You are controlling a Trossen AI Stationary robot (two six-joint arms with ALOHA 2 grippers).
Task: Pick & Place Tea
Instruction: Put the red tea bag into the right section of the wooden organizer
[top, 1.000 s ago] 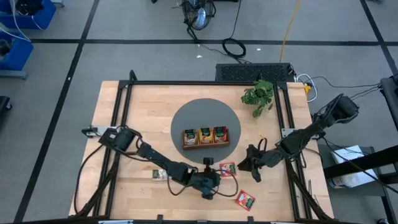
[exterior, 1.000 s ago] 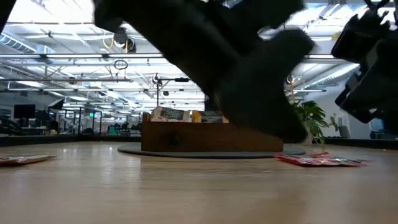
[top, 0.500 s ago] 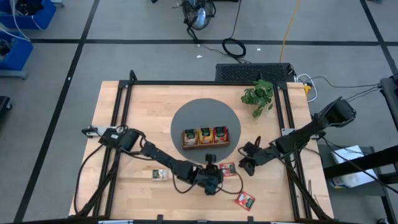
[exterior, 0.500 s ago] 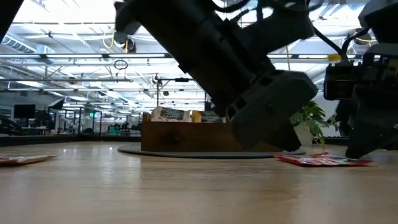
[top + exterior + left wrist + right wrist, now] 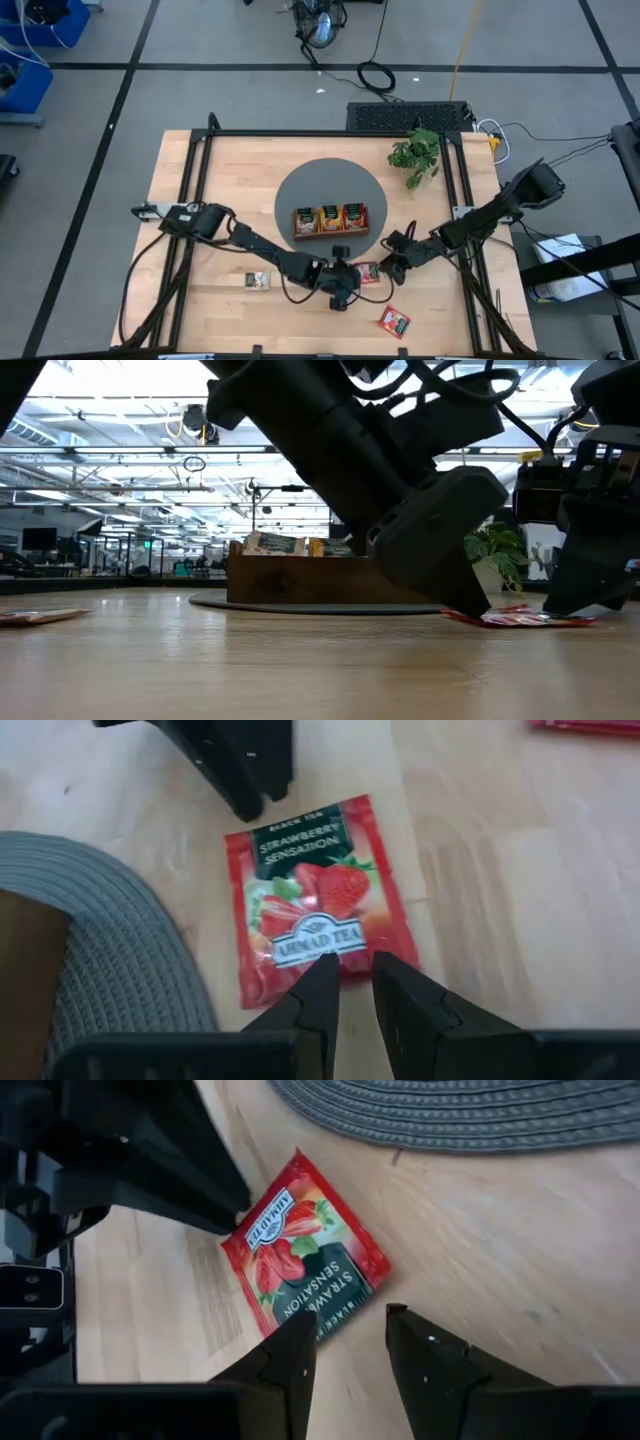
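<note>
We see a red sachet (image 5: 318,910) printed with strawberries and a dark green band, beside a grey woven mat (image 5: 120,940) on pale wood.

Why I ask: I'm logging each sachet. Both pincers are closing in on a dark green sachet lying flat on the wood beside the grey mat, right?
Not quite: the sachet is red, a strawberry one, not dark green, as both wrist views show. The rest holds: the left pincer and the right pincer flank it from opposite ends, and it lies flat on the wood beside the grey mat.
</note>
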